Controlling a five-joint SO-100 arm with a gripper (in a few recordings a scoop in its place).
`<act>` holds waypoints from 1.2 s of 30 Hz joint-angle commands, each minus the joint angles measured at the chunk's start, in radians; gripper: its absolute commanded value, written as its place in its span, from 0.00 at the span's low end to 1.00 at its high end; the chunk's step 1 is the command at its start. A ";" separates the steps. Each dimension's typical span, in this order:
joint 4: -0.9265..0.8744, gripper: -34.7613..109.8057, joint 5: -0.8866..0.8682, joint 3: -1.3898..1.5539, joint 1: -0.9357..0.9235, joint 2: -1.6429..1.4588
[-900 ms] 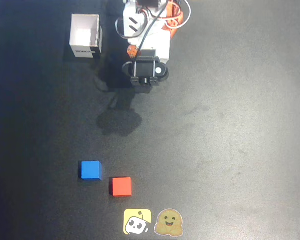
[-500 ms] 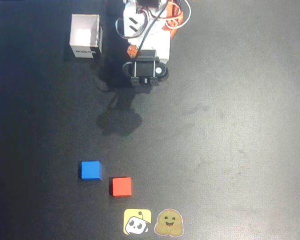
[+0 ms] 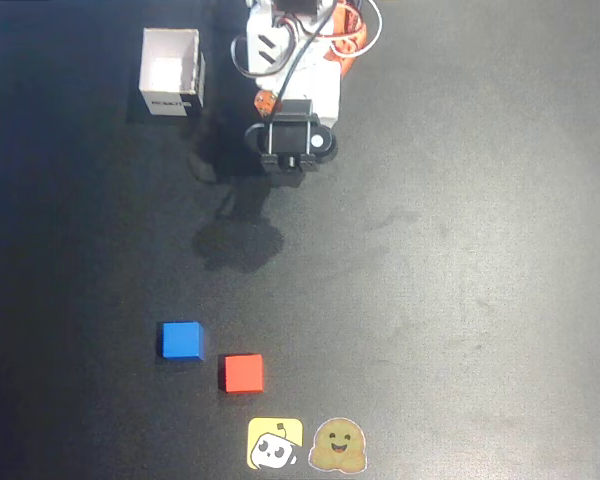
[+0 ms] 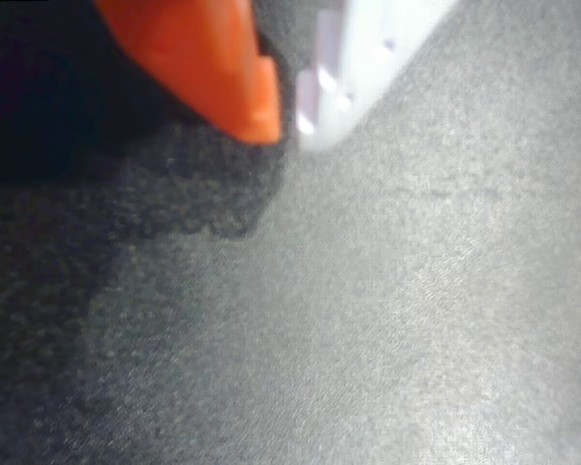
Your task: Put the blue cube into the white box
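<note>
The blue cube (image 3: 181, 339) lies on the dark mat at the lower left of the overhead view, with free space all round it. The white box (image 3: 171, 72) stands open-topped at the upper left, its dark label on the near side. The arm (image 3: 290, 70) is folded at the top centre, beside the box and far from the cube. In the wrist view my gripper (image 4: 289, 131) hangs just over the bare mat, its orange finger (image 4: 223, 58) and white finger (image 4: 358, 58) tip to tip with nothing between them.
A red cube (image 3: 242, 373) sits just right of and below the blue one. Two stickers (image 3: 306, 444) lie at the mat's bottom edge. The arm's shadow (image 3: 238, 243) falls on the mat's middle.
</note>
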State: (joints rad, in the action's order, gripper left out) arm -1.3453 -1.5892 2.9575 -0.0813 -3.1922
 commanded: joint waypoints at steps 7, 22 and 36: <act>-0.003 0.24 0.006 -0.003 -0.006 -0.003; -0.003 0.24 0.006 -0.003 -0.006 -0.003; 0.114 0.24 0.072 -0.147 -0.100 0.083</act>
State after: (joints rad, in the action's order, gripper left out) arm -1.2625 -1.5677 2.9146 -0.1381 -3.1830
